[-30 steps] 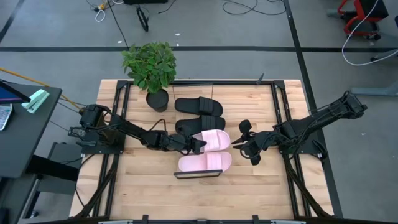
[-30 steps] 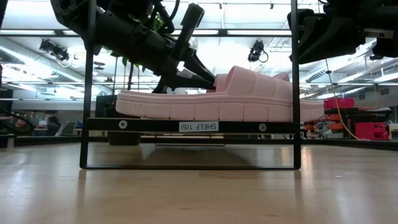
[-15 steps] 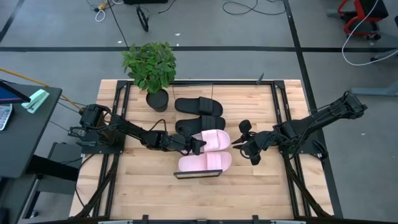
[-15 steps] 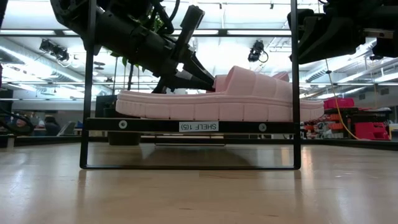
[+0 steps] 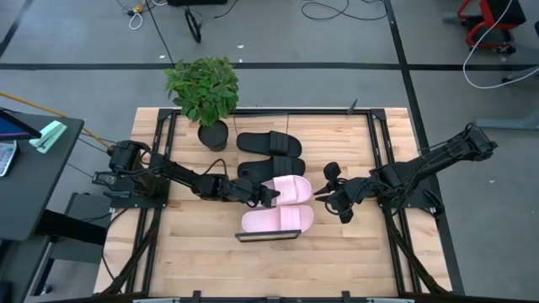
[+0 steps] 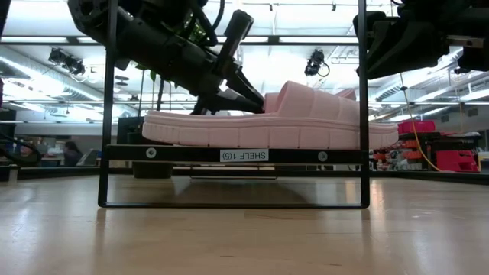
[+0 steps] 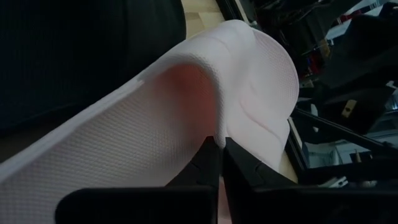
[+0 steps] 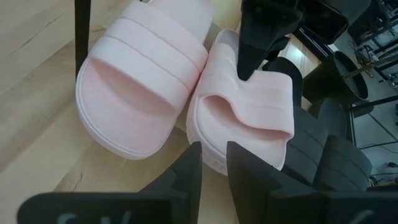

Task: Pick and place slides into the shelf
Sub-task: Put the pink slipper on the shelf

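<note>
Between the two pink slides: left fingers pinched on a strap edge.

Closed fingertips of the left gripper (image 5: 271, 196) nip the strap edge of the rear pink slide (image 5: 286, 188), beside the front pink slide (image 5: 278, 220) on the shelf (image 6: 234, 155) near the table's (image 5: 354, 261) front edge. Two black slides (image 5: 268, 144) lie toward the plant (image 5: 202, 88). The right gripper (image 5: 324, 197), fingers slightly parted and empty, waits alongside. The slide looks light, soft and bendy; the strap seems the best hold.

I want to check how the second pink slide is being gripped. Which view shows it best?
The right wrist view: the left gripper pinches the second pink slide by its strap. The left wrist view shows only strap and footbed, the high view is small, and the low view hides it behind the nearer slide.
</note>
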Available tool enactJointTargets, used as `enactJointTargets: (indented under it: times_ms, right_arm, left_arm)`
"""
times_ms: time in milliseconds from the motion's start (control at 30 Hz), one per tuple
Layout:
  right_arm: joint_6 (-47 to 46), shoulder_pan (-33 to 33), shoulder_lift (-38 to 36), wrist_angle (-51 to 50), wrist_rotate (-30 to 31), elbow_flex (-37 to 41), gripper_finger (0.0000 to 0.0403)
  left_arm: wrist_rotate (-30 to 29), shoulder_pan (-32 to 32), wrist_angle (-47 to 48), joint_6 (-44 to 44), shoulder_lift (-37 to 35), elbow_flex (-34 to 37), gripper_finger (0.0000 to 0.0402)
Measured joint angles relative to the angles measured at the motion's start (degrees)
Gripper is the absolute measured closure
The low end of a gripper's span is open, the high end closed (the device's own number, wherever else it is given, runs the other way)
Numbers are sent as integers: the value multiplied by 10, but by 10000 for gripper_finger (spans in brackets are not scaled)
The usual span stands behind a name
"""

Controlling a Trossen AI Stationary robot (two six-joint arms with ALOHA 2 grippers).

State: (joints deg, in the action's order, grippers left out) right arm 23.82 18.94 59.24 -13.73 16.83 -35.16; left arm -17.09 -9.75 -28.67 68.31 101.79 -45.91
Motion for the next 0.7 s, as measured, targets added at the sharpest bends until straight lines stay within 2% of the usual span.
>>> enactJointTargets:
  times_ms: [400, 700]
  right_arm:
    - [-1, 0, 0, 0, 0, 0, 323]
    - [-1, 0, 0, 0, 0, 0, 323]
  left_arm:
    - [38, 14, 18, 8, -38, 1, 392]
    - [76, 25, 16, 51, -39, -1, 394]
